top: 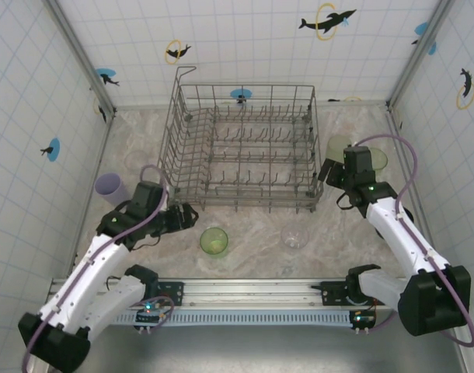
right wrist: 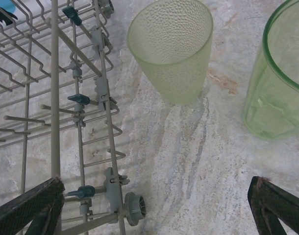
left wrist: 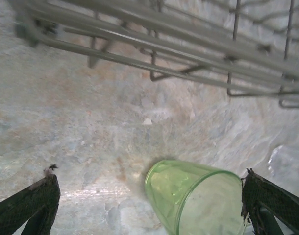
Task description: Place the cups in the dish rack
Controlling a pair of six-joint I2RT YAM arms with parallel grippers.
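Both arms reach out over the marbled tabletop (top: 338,241). The left gripper (top: 192,215) gapes wide and holds nothing. A translucent light-green plastic tumbler (top: 214,241) stands right by its fingers, just in front of the big grey wire dish rack (top: 241,148). The right gripper (top: 328,175) is spread just as wide, empty, beside the rack's right wall, facing a dimpled pale-green tumbler (right wrist: 171,49) and a smooth green tumbler (right wrist: 282,78).
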